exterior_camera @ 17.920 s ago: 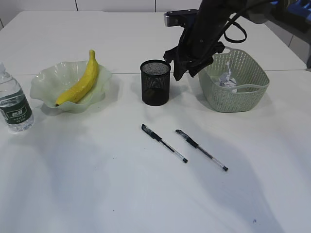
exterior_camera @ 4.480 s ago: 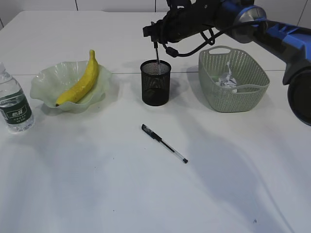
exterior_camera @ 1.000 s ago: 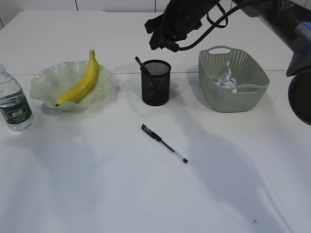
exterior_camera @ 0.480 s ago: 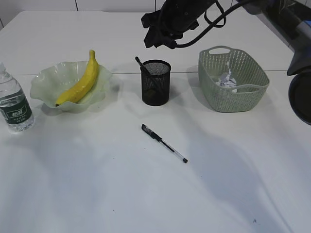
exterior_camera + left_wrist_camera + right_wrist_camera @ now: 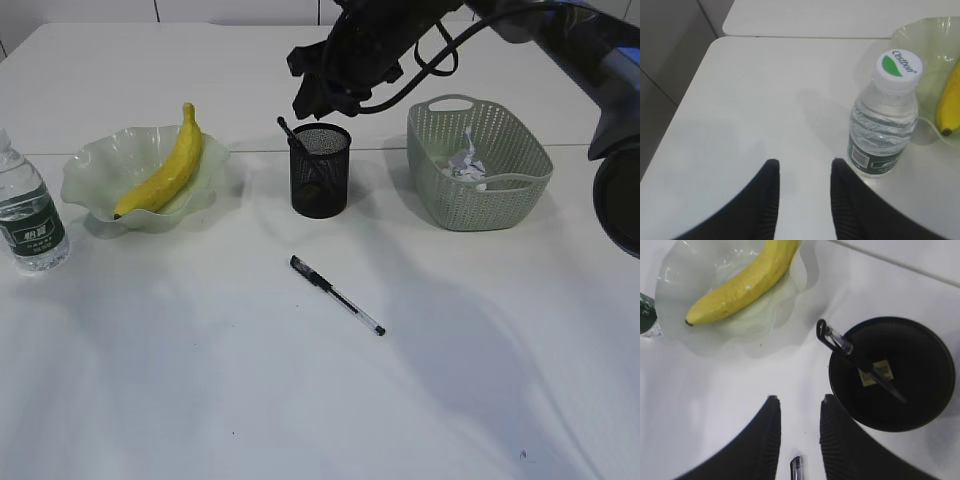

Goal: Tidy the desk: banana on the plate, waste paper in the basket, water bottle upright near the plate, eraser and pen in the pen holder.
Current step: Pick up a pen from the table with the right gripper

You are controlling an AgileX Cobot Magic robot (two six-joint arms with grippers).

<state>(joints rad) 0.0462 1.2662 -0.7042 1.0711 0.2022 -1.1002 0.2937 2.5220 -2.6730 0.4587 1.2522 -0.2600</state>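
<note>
Both jaws stand apart with nothing between them: the right gripper [image 5: 797, 412] hangs above the table just beside the pen holder [image 5: 320, 170], and the left gripper [image 5: 804, 172] hovers over the bare table [image 5: 765, 100] close to the water bottle [image 5: 884, 117]. One pen [image 5: 837, 340] leans inside the black mesh holder, its cap end over the rim on the left side, and a yellowish eraser [image 5: 876, 374] lies at the bottom. A second pen [image 5: 337, 295] lies flat on the table in front of the holder, well apart from it. To the left, the banana [image 5: 165, 170] rests in the pale green plate [image 5: 95, 165], and the bottle stands upright just beside the plate. To the right of the holder, crumpled waste paper [image 5: 468, 162] sits inside the green basket [image 5: 480, 205].
</note>
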